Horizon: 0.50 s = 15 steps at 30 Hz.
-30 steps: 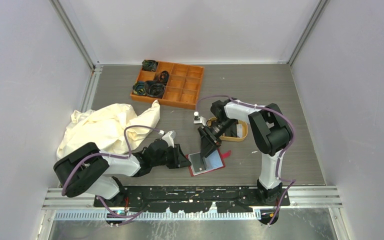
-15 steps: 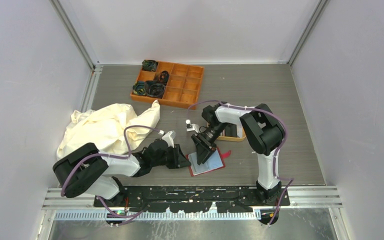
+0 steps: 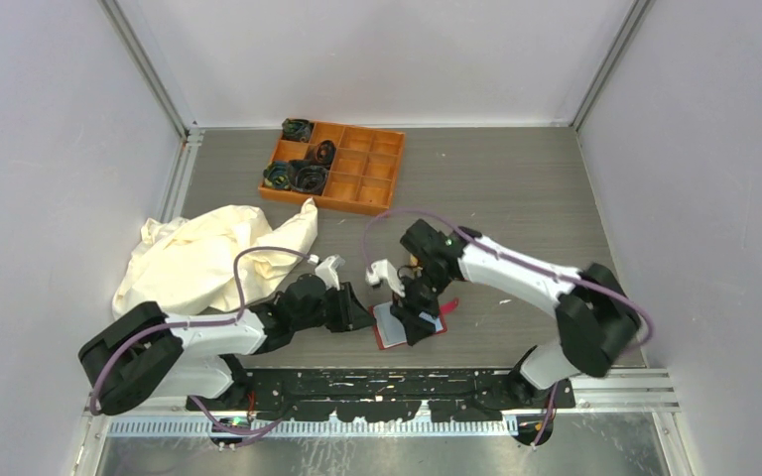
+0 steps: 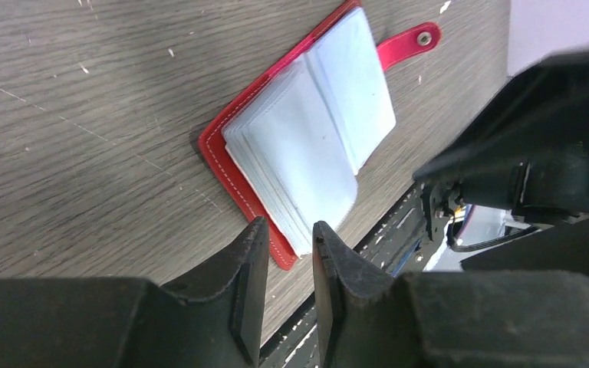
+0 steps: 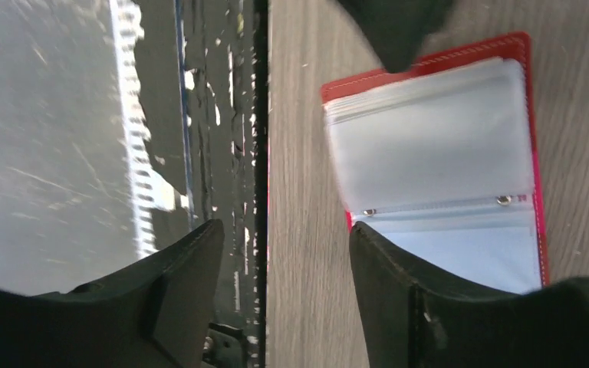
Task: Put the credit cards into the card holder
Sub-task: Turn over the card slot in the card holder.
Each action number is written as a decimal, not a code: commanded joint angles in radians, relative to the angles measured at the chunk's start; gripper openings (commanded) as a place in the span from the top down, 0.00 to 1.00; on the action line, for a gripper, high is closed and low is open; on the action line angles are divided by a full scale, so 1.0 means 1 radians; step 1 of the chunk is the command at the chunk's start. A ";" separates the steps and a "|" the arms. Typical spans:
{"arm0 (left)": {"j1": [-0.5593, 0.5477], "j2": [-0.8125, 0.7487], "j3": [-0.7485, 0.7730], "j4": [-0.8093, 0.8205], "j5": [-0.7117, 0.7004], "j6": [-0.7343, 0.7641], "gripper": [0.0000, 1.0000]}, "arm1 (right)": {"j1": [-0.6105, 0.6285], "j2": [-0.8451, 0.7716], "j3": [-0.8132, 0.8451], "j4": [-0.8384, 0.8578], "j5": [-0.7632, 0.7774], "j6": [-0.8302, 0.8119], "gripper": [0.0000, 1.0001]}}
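Card holder [image 3: 389, 329] lies open and flat near the near edge of the table, between the two arms. Its pale clear sleeves face up on the red cover, and its snap tab [image 4: 408, 44] reaches out to one side.

The right gripper [image 5: 284, 228] hangs directly over it with its fingers [image 5: 399, 284] spread wide and nothing between them. Its wrist view looks down on the top sleeve and on two small metal rivets [image 5: 498, 200] at the spine.

The left gripper [image 4: 287, 226] lies low along the tabletop and points at the holder's left corner. Its fingers [image 4: 249, 268] are drawn close, leaving only a narrow slit with nothing in it. The tips are just beside the red edge, but I cannot tell whether they touch it.

The table [image 3: 516, 188] is grey with a wood-grain look, lightly scratched and flecked with pale specks. A crumpled cream cloth [image 3: 213, 253] lies beside the left arm. Further back, an orange compartment box [image 3: 357, 174] holds dark coiled items [image 3: 298, 176] in its left cells. A sliver of a tan tray [image 3: 417, 261] shows behind the right arm.

At the near edge a black perforated mounting plate [image 3: 377, 382] carries both bases, with a metal rail [image 3: 605, 382] and a scuffed steel ledge [image 3: 357, 451] in front. Plain white walls [image 3: 377, 59] close in three sides, joined by aluminium posts [image 3: 149, 71] at the corners.
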 commanded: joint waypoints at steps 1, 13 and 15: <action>-0.005 -0.082 -0.005 -0.023 -0.034 0.021 0.72 | 0.086 -0.165 -0.149 0.246 0.237 -0.149 0.30; -0.005 -0.106 -0.011 -0.032 -0.042 0.015 0.72 | 0.330 -0.081 -0.168 0.402 0.661 -0.092 0.20; -0.005 -0.105 -0.014 -0.031 -0.043 0.016 0.72 | 0.341 -0.067 -0.165 0.404 0.678 -0.087 0.20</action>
